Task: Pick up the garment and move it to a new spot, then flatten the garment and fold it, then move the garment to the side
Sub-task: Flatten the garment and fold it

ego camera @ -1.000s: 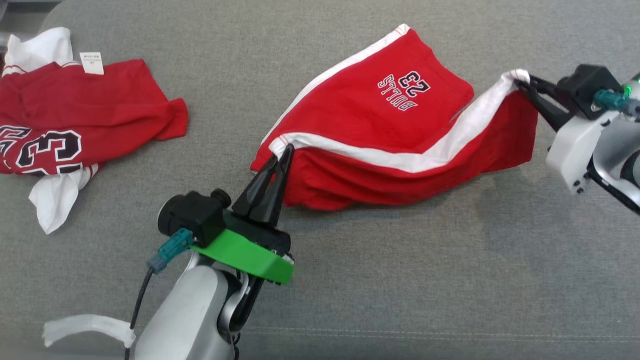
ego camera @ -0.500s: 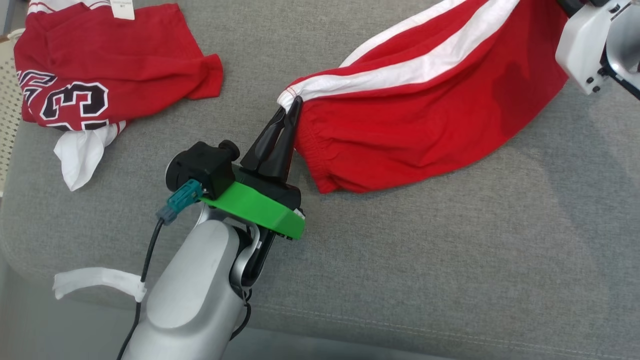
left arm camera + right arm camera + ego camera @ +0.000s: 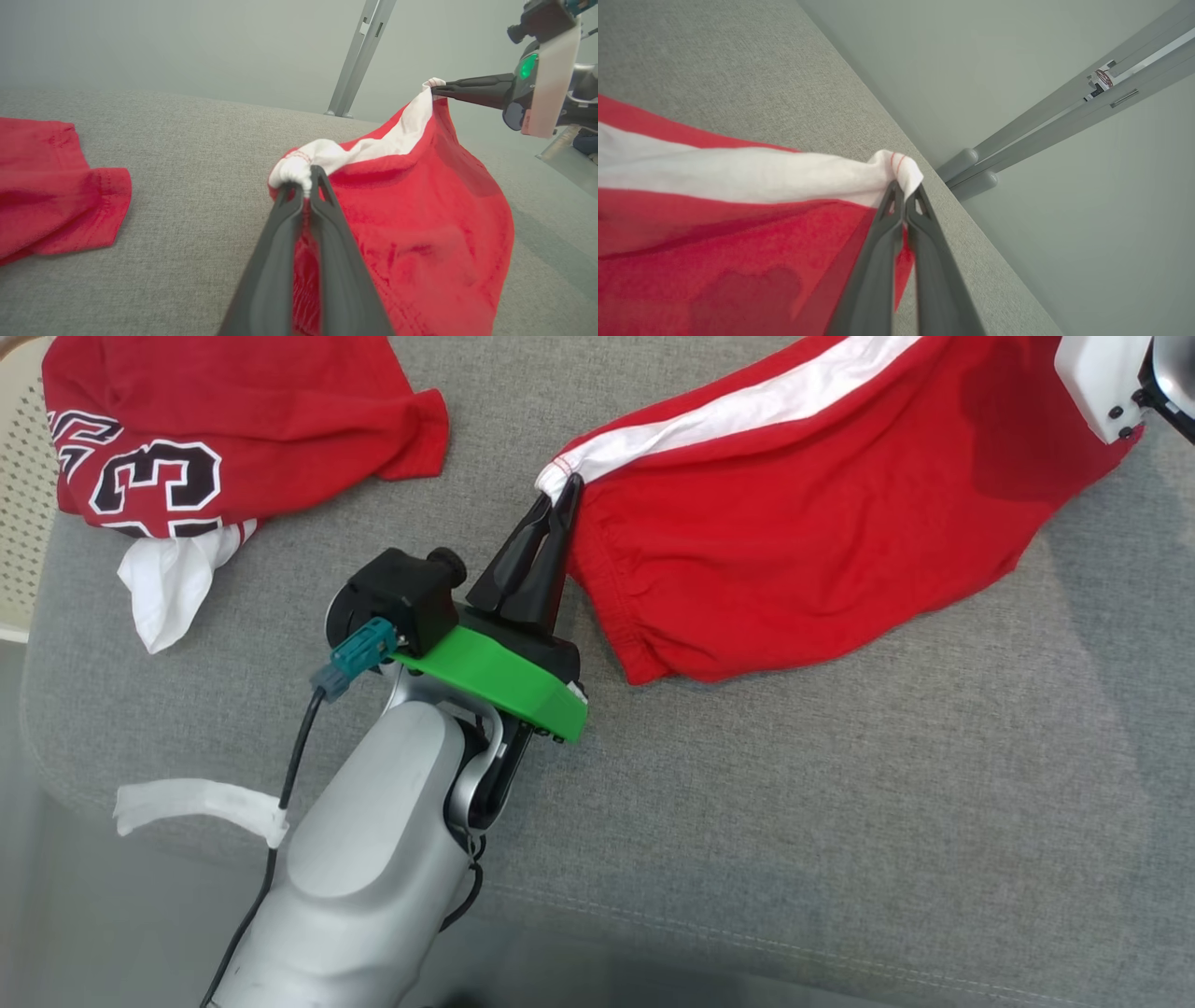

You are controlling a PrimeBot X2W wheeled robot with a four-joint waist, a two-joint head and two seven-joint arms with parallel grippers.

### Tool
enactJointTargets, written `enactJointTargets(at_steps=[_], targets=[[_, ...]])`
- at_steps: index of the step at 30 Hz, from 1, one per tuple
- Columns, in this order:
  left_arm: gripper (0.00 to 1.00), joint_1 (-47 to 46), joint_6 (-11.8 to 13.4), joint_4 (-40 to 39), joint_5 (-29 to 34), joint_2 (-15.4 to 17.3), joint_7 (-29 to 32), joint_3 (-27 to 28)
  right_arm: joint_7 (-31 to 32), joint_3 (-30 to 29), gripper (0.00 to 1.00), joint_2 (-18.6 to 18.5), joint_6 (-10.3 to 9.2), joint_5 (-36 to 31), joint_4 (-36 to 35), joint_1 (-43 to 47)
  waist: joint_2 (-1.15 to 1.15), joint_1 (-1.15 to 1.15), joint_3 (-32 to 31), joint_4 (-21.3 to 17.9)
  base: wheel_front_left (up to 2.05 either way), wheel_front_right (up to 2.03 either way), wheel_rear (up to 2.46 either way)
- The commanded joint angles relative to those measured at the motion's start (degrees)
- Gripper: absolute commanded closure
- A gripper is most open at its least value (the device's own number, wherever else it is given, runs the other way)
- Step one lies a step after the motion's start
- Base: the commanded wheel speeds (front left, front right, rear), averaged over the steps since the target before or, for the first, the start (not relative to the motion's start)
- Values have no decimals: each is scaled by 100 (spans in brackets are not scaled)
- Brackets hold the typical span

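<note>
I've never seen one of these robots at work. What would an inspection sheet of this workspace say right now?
Surface: grey cushion, woven fabric with a stitched seam.
Job's things: red shorts with a white stripe, stretched between the two grippers.
Clutter: red jersey with a printed number, crumpled at the left.
Grippers: left gripper shut on one white corner of the shorts; right gripper shut on the other.
Cables: black cable with a teal plug at the left wrist, and a white strip beside it.
Surroundings: metal poles beyond the cushion; pale perforated object at the far left.
</note>
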Motion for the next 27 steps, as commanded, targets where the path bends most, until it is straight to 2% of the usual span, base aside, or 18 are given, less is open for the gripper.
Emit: enactJointTargets(at_steps=[1,2,3,4,5,11,21,24,27], targets=[[100,-113,50,14,-17,-4,-20,-29,-78,14,100,33,-10,59,89,-70,0,0,57,33,0,0,0],[85,-114,82,27,-86,-3,-20,-40,-130,22,100,63,-10,89,147,-87,0,0,70,35,0,0,0],[27,-119,117,53,-113,-3,-20,-66,-194,29,95,88,-10,84,204,-118,0,0,81,35,0,0,0],[0,-133,149,78,-158,-3,-20,-81,-254,30,54,123,-10,121,253,-130,0,0,86,34,0,0,0],[0,-154,198,78,-198,-2,-20,-71,-300,10,0,152,-10,149,321,-139,0,0,92,32,0,0,0],[0,-185,322,137,-246,2,-20,29,-663,-117,0,345,-10,255,678,-114,0,0,15,-9,0,0,0],[0,263,188,505,-104,38,-14,67,-1018,-298,0,503,-10,635,992,468,0,0,-500,-176,0,0,0],[0,388,188,414,-36,96,-14,155,-1078,-368,0,503,-10,759,1023,637,0,0,-616,-204,0,0,0],[0,683,334,68,51,93,-14,494,-1234,-726,0,620,-9,1102,1159,972,0,0,-795,-240,0,0,0]])
